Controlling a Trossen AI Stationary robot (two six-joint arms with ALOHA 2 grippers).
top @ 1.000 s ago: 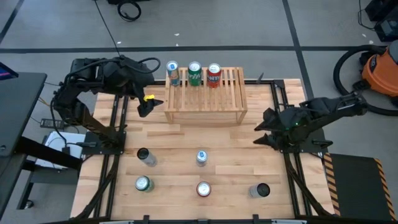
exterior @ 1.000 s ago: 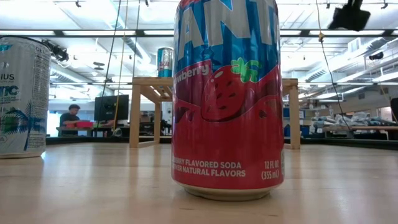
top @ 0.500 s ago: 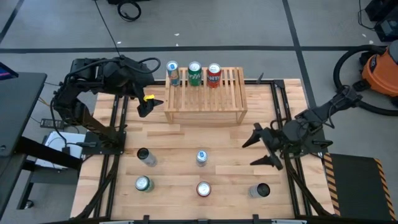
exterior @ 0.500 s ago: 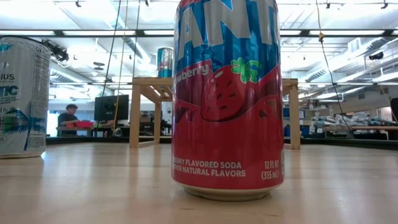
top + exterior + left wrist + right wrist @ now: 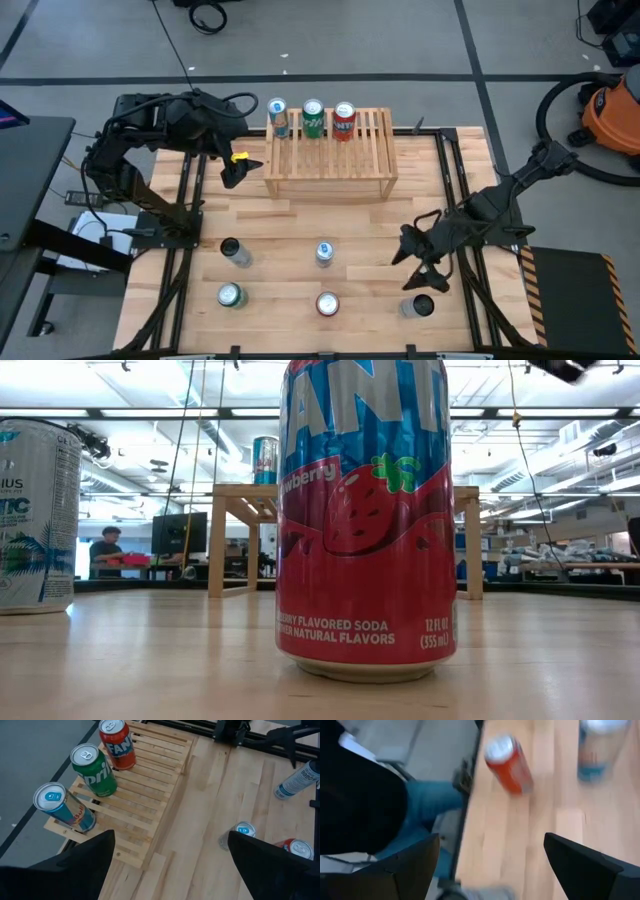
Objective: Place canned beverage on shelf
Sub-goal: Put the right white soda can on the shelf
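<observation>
The light wooden shelf stands at the table's far middle. Three cans stand on its far step: blue, green and red. Several more cans stand upright on the table nearer the front, among them a red can and a grey can. My right gripper hovers open above the table, just beyond the grey can, with nothing between its fingers. My left gripper waits open beside the shelf's left end, and its wrist view looks down on the shelf.
Other cans on the table are a dark one, a blue-and-white one and a green-topped one. The low view is filled by the red can, with a white can at its left. An orange vacuum stands off the table at the right.
My right gripper has swung from the table's right side toward the near edge and a little left. It sank, turned, and closed in on the grey can while staying open. No can has moved.
</observation>
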